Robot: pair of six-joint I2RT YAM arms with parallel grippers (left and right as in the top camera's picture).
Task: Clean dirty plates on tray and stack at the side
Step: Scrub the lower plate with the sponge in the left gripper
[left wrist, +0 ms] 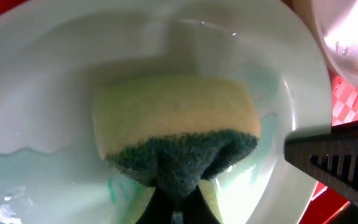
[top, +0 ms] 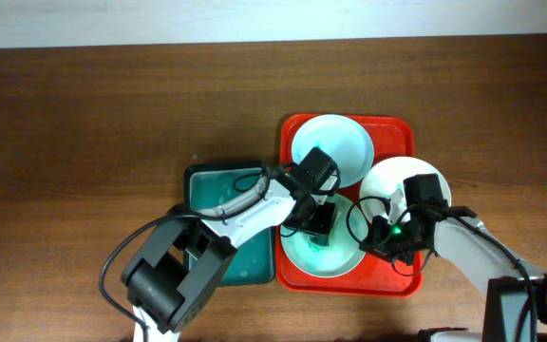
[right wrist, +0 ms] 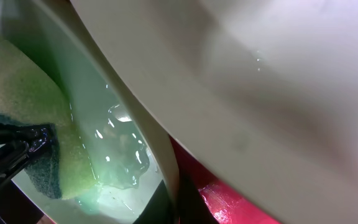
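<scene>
Three white plates lie on the red tray (top: 402, 133): one at the back (top: 345, 142), one at the right (top: 392, 180) and a front one wet with teal-green liquid (top: 316, 258). My left gripper (top: 319, 226) is shut on a yellow and dark-green sponge (left wrist: 176, 127) and presses it into the front plate (left wrist: 42, 93). My right gripper (top: 380, 239) is shut on that plate's right rim (right wrist: 160, 149). The sponge also shows in the right wrist view (right wrist: 36, 118). The right plate overhangs the front one (right wrist: 278, 74).
A dark teal-green tray (top: 216, 185) sits just left of the red tray, partly under my left arm. Brown wooden table (top: 84, 123) surrounds both trays. The red tray's floor shows in the right wrist view (right wrist: 229, 202).
</scene>
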